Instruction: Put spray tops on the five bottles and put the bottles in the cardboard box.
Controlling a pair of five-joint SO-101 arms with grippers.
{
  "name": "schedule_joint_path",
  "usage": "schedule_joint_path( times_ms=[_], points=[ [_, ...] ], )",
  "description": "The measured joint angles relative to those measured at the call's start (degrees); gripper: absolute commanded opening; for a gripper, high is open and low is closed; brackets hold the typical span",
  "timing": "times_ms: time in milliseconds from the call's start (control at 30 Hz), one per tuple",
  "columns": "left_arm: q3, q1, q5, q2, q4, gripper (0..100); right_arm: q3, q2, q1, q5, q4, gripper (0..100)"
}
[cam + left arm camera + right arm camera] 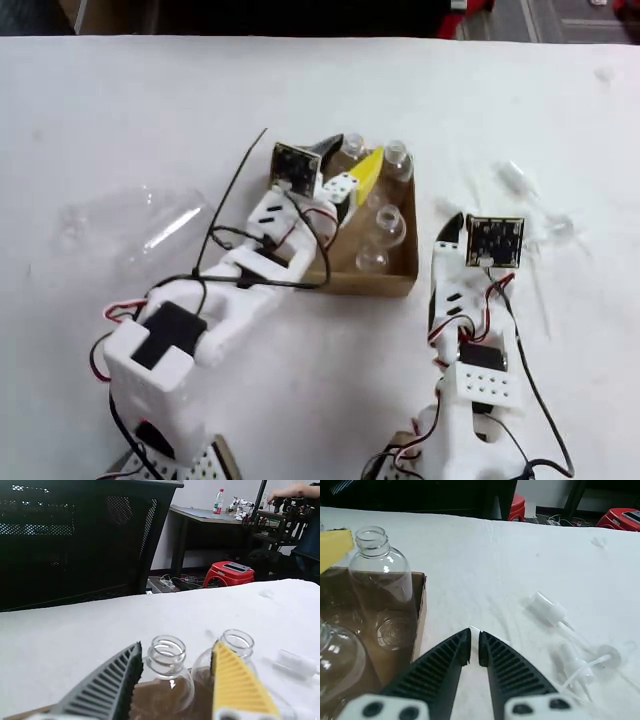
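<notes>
Three clear bottles [388, 225] stand upright in the cardboard box [370, 283], open necks pointing up and none capped, so all the capping appears left to do. Spray tops [547, 607] lie flat on the desk [150, 100] right of the box. The left gripper [175, 670], jaws wide, straddles one bottle neck over the box. The right gripper [475, 647], jaws nearly closed and empty, sits just right of the box.

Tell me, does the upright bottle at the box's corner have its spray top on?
Off. The bottle stands with a bare open neck; spray tops lie loose on the table.

Overhead and wrist views sharing box [370, 283]
</notes>
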Motion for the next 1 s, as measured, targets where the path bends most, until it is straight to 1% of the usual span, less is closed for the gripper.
schedule_joint_path(
  times_ms=[167, 333, 400, 533, 633, 733, 833, 933, 1000],
  points=[
    [0.44, 0.00, 0.26, -1.41, 0.97, 22, 0.00, 0.00, 0.09, 0.00, 0.00, 2.1],
    [4.22, 0.00, 3.60, -6.42, 2.02, 22, 0.00, 0.00, 0.09, 0.00, 0.00, 2.1],
    [4.57, 0.00, 3.96, -8.53, 3.87, 22, 0.00, 0.00, 0.09, 0.00, 0.00, 2.1],
    [5.27, -0.44, 4.40, -13.45, 10.02, 22, 0.00, 0.00, 0.09, 0.00, 0.00, 2.1],
    [5.45, -1.14, 7.47, -18.37, 15.65, 22, 0.00, 0.00, -0.09, 0.00, 0.00, 2.1],
    [5.45, -3.78, 11.43, -24.62, 22.59, 22, 0.00, 0.00, -0.18, 0.00, 0.00, 2.1],
    [5.45, -6.42, 12.92, -31.56, 30.51, 22, 0.00, 0.00, -0.18, 0.00, 0.00, 2.1],
    [5.45, -6.15, 13.19, -37.63, 38.42, 22, 0.00, 0.00, -0.18, 0.00, 0.00, 2.1],
    [5.45, -6.24, 13.19, -40.70, 42.20, 22, 0.00, 0.00, -0.18, 0.00, 0.00, 2.1]
  ],
)
